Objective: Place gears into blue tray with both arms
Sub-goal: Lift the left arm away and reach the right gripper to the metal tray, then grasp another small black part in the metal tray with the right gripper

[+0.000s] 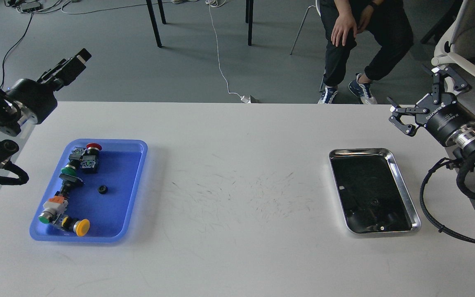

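Black gear point(102, 189): 1 lies in the blue tray point(136, 181) beside the push-button switches point(69, 185).
No other gear shows. The right gripper point(400, 119) hangs spread and empty, the left gripper point(72, 66) unclear; both off the table point(237, 198).

Black gear point(102, 189); blue tray point(136, 173); red, green, yellow switch caps point(82, 227); silver tray point(402, 183); white table point(237, 165).

Two trays on the table between my grippers.
One gear point(102, 189) lies in the tray point(137, 173) just below my left gripper point(72, 64), beside the switches point(72, 185); the metal tray point(402, 181) sits below my right gripper point(402, 117).
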